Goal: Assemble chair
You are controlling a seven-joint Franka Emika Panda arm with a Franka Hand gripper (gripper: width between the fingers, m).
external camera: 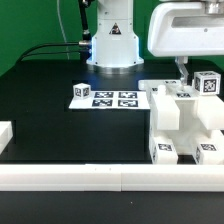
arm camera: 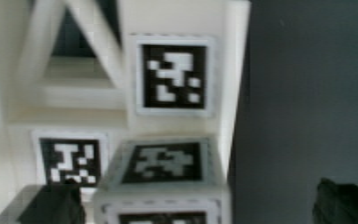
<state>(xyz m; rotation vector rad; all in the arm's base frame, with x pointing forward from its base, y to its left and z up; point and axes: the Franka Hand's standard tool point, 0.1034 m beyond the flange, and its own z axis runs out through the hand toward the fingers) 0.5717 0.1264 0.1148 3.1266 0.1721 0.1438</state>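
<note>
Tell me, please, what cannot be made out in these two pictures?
- Exterior view: the base of the chair, hidden behind the border rail.
- Exterior view: how the jaws stand, too small to tell.
- Wrist view: the pattern on the tag, blurred.
- Wrist view: the gripper, its fingers cut off by the picture's edge.

The white chair (external camera: 185,120) carries black-and-white square tags (arm camera: 172,75), the table (external camera: 50,135) is black, the marker board (external camera: 105,98) white.

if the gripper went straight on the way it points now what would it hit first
Most likely the tagged cube on the chair: in the wrist view, its white tagged top sits right between the open fingers of the gripper. The gap between them is hard to judge, but nothing else lies in that line.
</note>
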